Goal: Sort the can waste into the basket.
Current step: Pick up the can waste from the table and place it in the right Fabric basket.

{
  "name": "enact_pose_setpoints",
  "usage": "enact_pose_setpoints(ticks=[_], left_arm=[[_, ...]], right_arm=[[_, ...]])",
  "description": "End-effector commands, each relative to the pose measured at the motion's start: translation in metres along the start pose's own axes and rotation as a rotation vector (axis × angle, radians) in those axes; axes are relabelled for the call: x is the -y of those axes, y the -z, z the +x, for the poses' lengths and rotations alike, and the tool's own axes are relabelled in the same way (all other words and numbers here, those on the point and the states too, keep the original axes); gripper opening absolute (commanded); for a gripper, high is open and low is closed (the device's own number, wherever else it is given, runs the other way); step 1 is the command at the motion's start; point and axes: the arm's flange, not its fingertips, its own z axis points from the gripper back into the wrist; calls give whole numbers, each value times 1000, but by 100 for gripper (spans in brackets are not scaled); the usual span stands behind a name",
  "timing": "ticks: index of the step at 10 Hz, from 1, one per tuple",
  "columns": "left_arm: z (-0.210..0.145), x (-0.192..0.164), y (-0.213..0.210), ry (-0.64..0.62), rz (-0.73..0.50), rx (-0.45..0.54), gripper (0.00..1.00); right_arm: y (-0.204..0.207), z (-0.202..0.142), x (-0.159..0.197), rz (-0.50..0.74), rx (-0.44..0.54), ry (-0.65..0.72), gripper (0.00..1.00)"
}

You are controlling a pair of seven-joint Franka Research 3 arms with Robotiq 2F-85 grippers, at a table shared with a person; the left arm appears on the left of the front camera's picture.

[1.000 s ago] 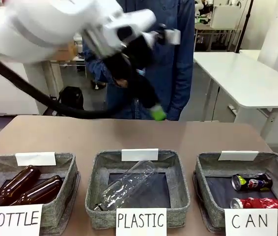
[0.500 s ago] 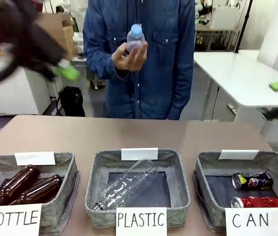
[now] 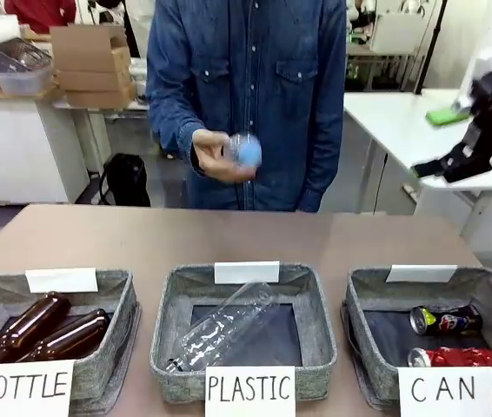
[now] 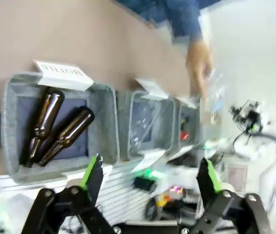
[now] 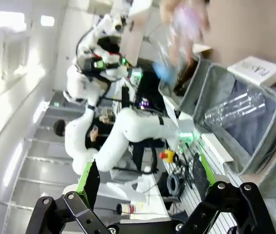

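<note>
Front view. Three grey fabric baskets stand in a row along the near edge of the brown table [image 3: 98, 234]. The basket signed "CAN" [image 3: 489, 300] sits at the right and holds both pieces of can waste: the dark can [image 3: 446, 321] with a colourful label lies toward the back, the red dented can [image 3: 455, 357] just in front of it, both on their sides. The middle basket signed "PLASTIC" [image 3: 315, 321] holds one clear plastic bottle [image 3: 220, 328] lying diagonally. The left basket signed "BOTTLE" [image 3: 120, 300] holds two brown glass bottles [image 3: 46, 330] side by side. Beyond the table a person in a denim shirt holds a blue-capped bottle [image 3: 244, 151] in one hand [image 3: 216, 156], blurred. The right gripper [image 3: 468, 143] is raised at the right edge, well above the baskets, holding nothing.

Left wrist view. The left gripper [image 4: 150, 180] shows its green-padded fingers [image 4: 91, 173] spread wide apart with nothing between them, high over the row of baskets; the brown bottles lie in the nearest one.

Right wrist view. The right gripper's fingers [image 5: 91, 183] stand wide apart and empty; the clear bottle in its basket appears at the right.
</note>
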Motion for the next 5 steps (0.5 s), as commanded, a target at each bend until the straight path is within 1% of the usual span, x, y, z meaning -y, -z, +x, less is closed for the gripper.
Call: enact_pose_setpoints(ticks=[1,2,5], left_arm=[[19,-35,33,-171,-165,124,100],[0,0,0,0,0,0,100],[0,0,0,0,0,0,100]], right_arm=[[-17,8,0,42,162,68,100],[0,0,0,0,0,0,100],[0,0,0,0,0,0,100]])
